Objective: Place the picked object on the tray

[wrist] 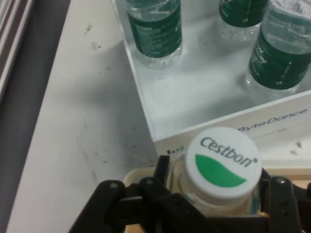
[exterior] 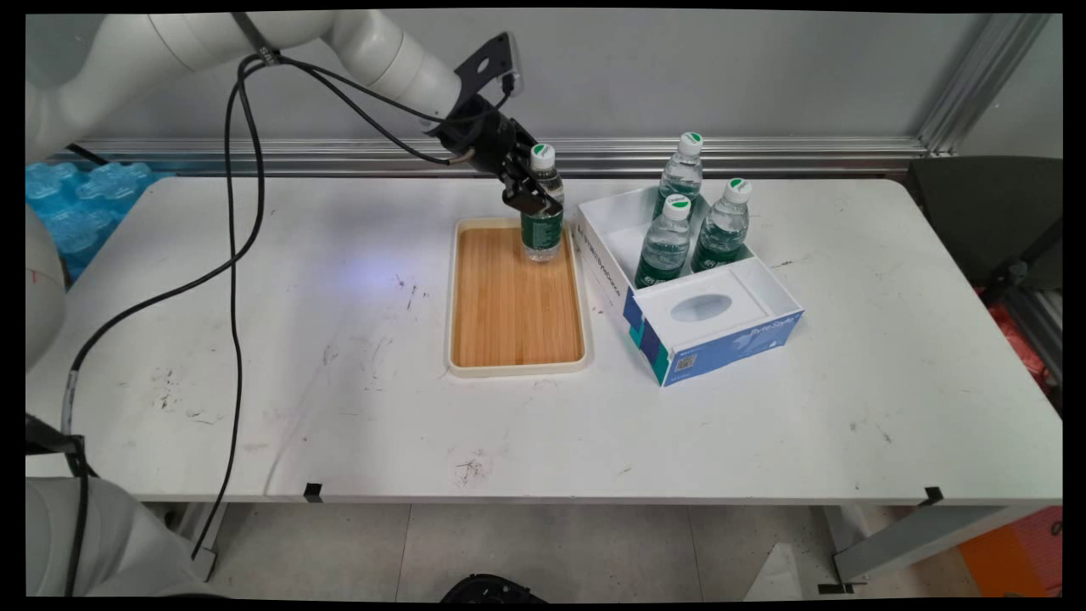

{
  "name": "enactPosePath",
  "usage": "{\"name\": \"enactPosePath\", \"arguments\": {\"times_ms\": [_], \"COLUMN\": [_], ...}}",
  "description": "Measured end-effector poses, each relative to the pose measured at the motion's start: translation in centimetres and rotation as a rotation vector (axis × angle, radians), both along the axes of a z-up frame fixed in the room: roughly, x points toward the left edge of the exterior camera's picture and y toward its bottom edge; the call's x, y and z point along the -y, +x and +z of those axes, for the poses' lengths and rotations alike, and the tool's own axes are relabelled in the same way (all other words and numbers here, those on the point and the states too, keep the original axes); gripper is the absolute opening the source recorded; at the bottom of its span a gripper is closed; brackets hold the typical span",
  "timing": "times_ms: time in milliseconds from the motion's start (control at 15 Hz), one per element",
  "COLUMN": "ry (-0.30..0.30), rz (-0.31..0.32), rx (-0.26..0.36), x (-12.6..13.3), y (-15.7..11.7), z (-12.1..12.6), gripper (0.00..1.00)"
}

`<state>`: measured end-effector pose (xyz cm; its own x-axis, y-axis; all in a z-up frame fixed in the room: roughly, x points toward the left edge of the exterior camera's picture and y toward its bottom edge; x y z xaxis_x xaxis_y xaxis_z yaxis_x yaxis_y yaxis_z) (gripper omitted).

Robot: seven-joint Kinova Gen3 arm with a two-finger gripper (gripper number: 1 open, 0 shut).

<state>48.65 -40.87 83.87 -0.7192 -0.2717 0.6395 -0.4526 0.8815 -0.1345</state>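
Reaching down at a slant from the upper left, the pincer [exterior: 536, 197] clamps a water bottle [exterior: 541, 222] (white-capped) standing below it on the tray [exterior: 517, 356]; a white box [exterior: 714, 335] sits just beyond.

I see clear glossy plastic bottles [exterior: 541, 212], a wood-grain tray [exterior: 516, 305] with smooth cream rim, a printed cardboard box [exterior: 713, 335], and a scuffed matt table [exterior: 254, 339].

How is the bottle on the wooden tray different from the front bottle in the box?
The tray bottle stands alone on the wooden tray, gripped by the tool. The front box bottle stands untouched in the white box beside two others. Both are upright, with green labels and white caps.
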Motion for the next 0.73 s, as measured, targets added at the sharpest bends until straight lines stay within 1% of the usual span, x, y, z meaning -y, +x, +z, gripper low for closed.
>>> {"name": "enactPosePath", "arguments": {"times_ms": [467, 533, 733], "ry": [0.001, 0.002, 0.006], "rz": [-0.034, -0.037, -0.042], "rx": [-0.004, -0.003, 0.0], "x": [0.4, 0.4, 0.5], "y": [-0.4, -0.4, -0.4], "z": [-1.3, -1.4, -1.8], "gripper": [0.0, 1.0, 1.0]}}
